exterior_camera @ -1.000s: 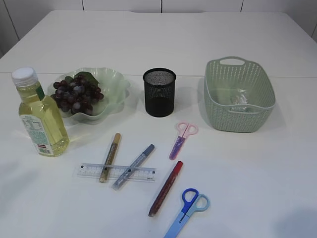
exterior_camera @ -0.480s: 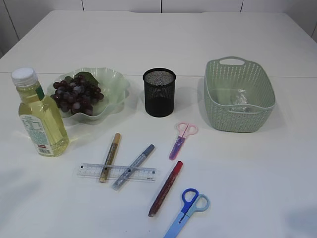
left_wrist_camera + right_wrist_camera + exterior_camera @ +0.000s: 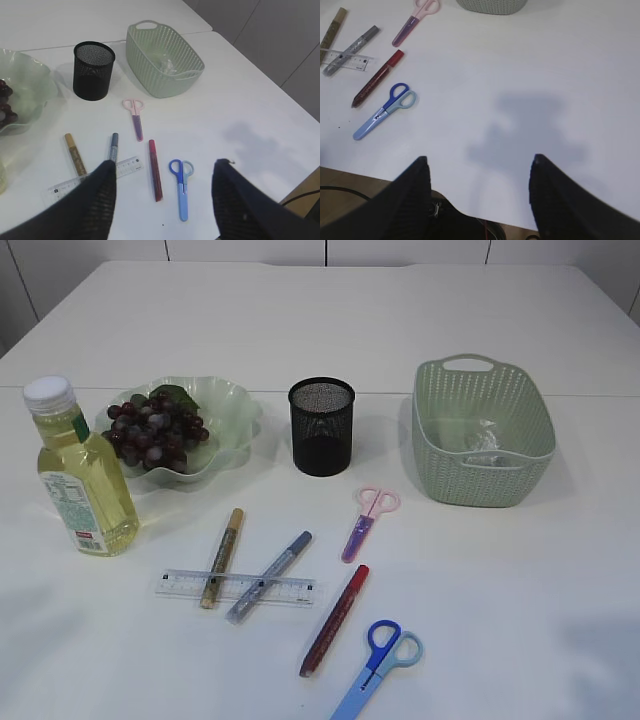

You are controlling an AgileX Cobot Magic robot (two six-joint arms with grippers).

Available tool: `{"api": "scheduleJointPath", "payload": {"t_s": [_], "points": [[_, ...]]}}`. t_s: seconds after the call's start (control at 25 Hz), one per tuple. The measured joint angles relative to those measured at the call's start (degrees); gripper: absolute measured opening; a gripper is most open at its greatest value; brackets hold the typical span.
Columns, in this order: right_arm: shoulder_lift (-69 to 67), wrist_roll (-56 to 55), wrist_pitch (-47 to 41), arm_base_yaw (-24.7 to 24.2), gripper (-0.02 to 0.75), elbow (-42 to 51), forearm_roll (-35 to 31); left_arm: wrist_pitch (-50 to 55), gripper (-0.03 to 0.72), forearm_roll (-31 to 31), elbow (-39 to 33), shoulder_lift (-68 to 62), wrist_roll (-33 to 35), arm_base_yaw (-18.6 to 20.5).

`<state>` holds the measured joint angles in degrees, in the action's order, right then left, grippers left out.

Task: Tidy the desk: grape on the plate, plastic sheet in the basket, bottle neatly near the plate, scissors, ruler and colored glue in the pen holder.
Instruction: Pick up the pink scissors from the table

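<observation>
Left wrist view shows the left gripper [image 3: 162,200] high above the desk, its two dark fingers spread apart with nothing between them. Right wrist view shows the right gripper [image 3: 477,197] the same way, fingers parted and empty, hanging over bare table near the front edge. Below the left gripper lie the blue scissors [image 3: 181,189] and, just left of them, the red glue stick [image 3: 155,170]. Farther left, the clear ruler [image 3: 95,177] lies flat, with the silver glue stick [image 3: 269,562] and the gold glue stick [image 3: 221,556] both lying under it. The pink scissors [image 3: 367,520] lie apart from these, between the red glue stick and the black mesh pen holder [image 3: 322,427], which stands upright; nothing shows above its rim. To the right of the pen holder sits the green basket [image 3: 440,455], and the crumpled clear plastic sheet [image 3: 483,443] lies inside it. To the left of the pen holder, the grape [image 3: 153,432] bunch rests on the wavy green plate [image 3: 225,410]. The bottle [image 3: 82,475] of yellow liquid stands upright just beside the plate, at the left of the desk.
</observation>
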<state>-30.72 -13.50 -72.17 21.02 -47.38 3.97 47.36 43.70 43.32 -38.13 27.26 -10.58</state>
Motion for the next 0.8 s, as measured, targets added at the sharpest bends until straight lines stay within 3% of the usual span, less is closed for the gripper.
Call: {"api": "scheduleJointPath", "payload": {"t_s": [0.36, 0.8], "points": [[-11.5, -0.2, 0.0, 0.0, 0.47, -1.1, -7.5, 1.3, 0.443, 0.1, 2.1, 0.0, 0.1, 0.0], [-28.9, 5.2, 9.0, 0.2, 0.471, -4.4, -13.5, 2.5, 0.443, 0.1, 2.3, 0.0, 0.1, 0.0]]}}
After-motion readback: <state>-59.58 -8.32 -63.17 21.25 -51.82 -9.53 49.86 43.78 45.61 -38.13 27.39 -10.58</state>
